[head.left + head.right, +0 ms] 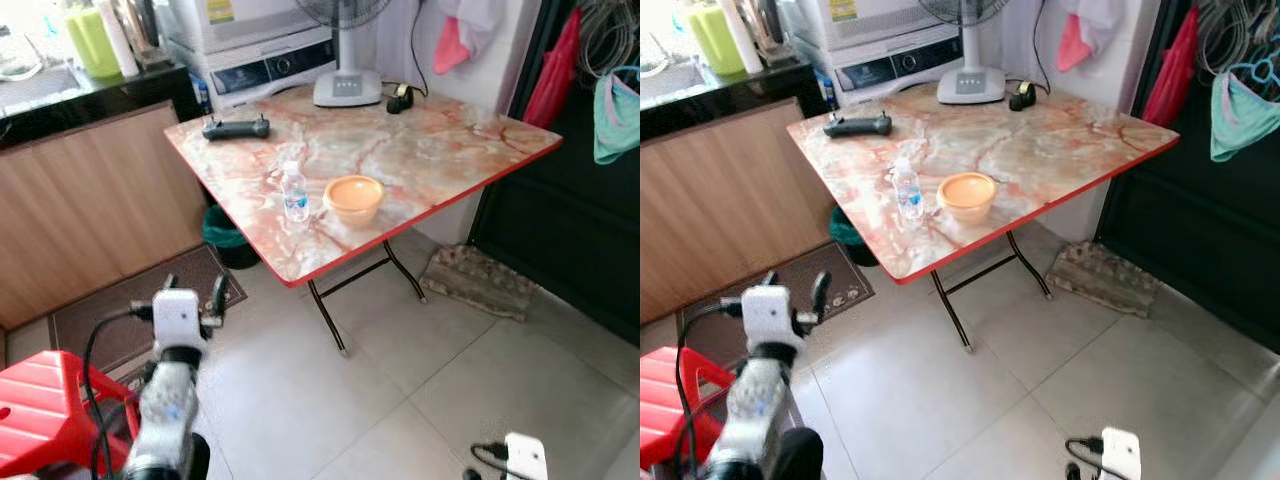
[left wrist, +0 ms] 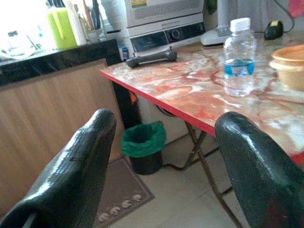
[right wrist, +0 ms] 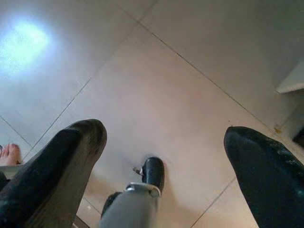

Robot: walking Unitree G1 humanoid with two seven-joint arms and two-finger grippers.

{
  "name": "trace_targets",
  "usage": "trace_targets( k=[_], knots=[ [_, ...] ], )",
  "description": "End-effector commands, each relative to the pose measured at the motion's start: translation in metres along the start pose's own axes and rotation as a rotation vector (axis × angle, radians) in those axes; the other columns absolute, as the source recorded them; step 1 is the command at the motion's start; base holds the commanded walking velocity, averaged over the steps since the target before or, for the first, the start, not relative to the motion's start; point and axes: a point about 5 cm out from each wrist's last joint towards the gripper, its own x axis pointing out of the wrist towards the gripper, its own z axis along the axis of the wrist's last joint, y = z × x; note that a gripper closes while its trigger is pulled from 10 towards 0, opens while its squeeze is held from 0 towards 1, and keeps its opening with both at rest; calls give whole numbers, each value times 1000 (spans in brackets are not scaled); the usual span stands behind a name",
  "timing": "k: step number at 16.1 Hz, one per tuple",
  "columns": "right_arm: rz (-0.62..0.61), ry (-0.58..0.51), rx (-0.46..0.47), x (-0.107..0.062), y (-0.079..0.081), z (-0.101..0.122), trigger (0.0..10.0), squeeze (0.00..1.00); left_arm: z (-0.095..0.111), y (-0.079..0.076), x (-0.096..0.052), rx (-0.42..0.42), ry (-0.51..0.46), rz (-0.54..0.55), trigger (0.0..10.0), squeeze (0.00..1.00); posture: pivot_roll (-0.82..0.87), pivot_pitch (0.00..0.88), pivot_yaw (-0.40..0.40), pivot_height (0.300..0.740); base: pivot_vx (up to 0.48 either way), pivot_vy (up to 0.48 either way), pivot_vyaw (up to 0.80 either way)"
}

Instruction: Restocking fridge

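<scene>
While raised low over the pale tiled floor, left gripper holds its fingers spread, nothing between them, short of the counter's near corner. Ahead: small clear plastic water bottle with blue label upright on the marble-patterned folding counter with red edge, just beside a round orange plastic bowl. Black handheld controller lies at the far side. Right gripper hangs over floor tiles, fingers apart (empty). Green-lined waste bin under the counter.
</scene>
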Motion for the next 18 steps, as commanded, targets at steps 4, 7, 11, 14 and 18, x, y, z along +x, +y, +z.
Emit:
trace_targets(
  k=[4,7,11,14,18],
  knots=[
    [-17,21,-16,-4,-9,-16,10000,0,10,-10,-14,-22,-13,-28,10000,0,87,0,43,740,0,0,0],
    [0,43,-128,-6,-11,-27,10000,0,14,-24,-26,-85,10,-122,10000,0,122,0,28,740,0,0,0],
    [5,45,-116,-7,-6,-38,10000,0,27,-20,-22,-38,-26,-97,10000,0,117,0,17,740,0,0,0],
    [-69,13,66,-8,-7,-43,10000,0,29,2,-17,-26,-21,1,10000,0,116,0,-5,740,0,0,0],
    [-73,3,54,-10,-14,-43,10000,0,32,0,-17,-28,-9,16,10000,0,116,0,26,740,141,0,0]
  ],
)
